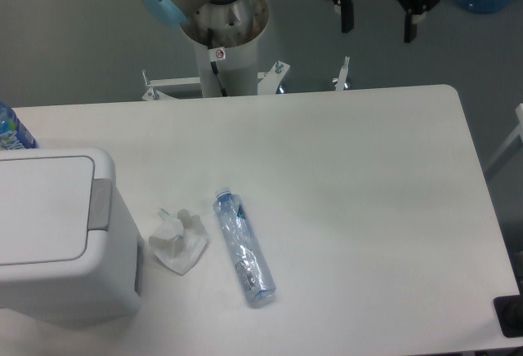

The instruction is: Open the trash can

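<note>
- Gripper (379, 23), top of frame: fingers spread, holding nothing
- Trash can (57, 233), lower left: lid closed
- Step: approach; next, press the grey tab (100, 204)

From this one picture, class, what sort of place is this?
Probably a robotics lab or test cell: an arm's pedestal bolted behind a bare white table, with a gripper overhead and staged props.

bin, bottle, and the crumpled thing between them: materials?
Trash can: looks like white moulded plastic, smooth matte, rounded corners, grey push tab.
Bottle: clear thin plastic, see-through, bluish tint, lying flat.
Crumpled thing: probably white tissue or paper, creased folds; can't tell which.
</note>
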{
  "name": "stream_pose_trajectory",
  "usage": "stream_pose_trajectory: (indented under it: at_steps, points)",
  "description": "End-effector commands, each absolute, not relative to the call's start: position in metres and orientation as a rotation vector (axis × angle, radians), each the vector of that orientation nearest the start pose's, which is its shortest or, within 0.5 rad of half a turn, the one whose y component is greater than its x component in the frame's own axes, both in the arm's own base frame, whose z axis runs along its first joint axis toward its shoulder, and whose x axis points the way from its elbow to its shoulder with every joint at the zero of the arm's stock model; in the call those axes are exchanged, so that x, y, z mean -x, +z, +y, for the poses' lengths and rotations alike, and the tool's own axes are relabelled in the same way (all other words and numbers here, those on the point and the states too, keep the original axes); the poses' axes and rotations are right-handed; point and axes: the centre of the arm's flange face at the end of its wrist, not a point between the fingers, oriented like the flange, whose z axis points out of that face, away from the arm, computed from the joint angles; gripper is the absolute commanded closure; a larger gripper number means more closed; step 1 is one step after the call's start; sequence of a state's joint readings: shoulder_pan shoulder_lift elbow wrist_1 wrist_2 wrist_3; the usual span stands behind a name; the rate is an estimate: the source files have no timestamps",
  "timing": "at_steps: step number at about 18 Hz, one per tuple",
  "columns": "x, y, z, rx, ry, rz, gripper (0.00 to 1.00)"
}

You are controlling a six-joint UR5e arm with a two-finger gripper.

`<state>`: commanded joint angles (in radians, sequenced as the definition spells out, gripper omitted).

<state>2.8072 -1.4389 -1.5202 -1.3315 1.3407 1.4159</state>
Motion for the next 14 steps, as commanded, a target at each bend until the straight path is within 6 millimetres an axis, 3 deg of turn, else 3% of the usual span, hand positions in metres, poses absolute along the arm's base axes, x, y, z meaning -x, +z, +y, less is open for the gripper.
stream_pose_trajectory:
  at_steps: [6, 9, 14]
  points:
    - [0.380, 0.609, 0.304, 2.740, 0.488, 0.316, 0.00]
    - [0.388, 0.614, 0.311, 2.731, 0.470, 0.151, 0.00]
    - [0.374, 0.611, 0.343, 2.691, 0.445, 0.050, 0.00]
